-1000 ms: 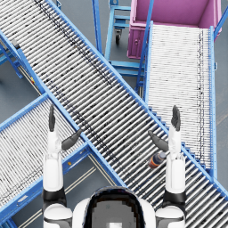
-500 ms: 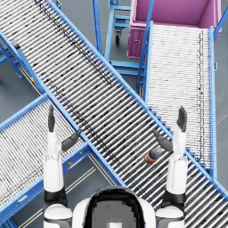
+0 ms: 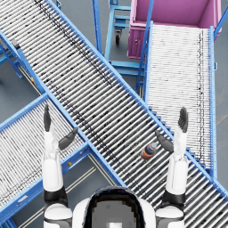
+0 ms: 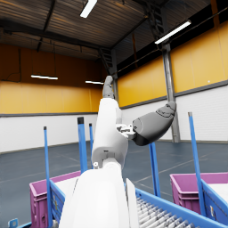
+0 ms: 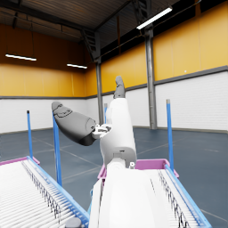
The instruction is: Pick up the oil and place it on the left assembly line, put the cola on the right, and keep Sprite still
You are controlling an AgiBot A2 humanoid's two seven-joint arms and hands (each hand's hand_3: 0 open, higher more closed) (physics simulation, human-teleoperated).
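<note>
A small dark bottle (image 3: 149, 151) with an orange-red label, seemingly the cola, stands on the long diagonal roller conveyor (image 3: 89, 89). My right hand (image 3: 176, 133) is raised just to the right of it, open, with its thumb close to the bottle but apart from it. My left hand (image 3: 55, 133) is raised over the left conveyor (image 3: 22, 147), open and empty. In the wrist views the left hand (image 4: 133, 120) and the right hand (image 5: 93, 120) hold nothing. A dark round top (image 5: 73, 221) shows low beside the right forearm. No oil or Sprite is in view.
The right conveyor (image 3: 178, 80) runs away from me to a magenta bin (image 3: 178, 18). Blue rails edge all the lines. A blue frame (image 3: 118, 26) stands on the grey floor behind the diagonal line.
The bottle has shifted a little to the left and away from me on the rollers. My right hand has moved slightly to the right. The left hand has moved slightly to the left.
</note>
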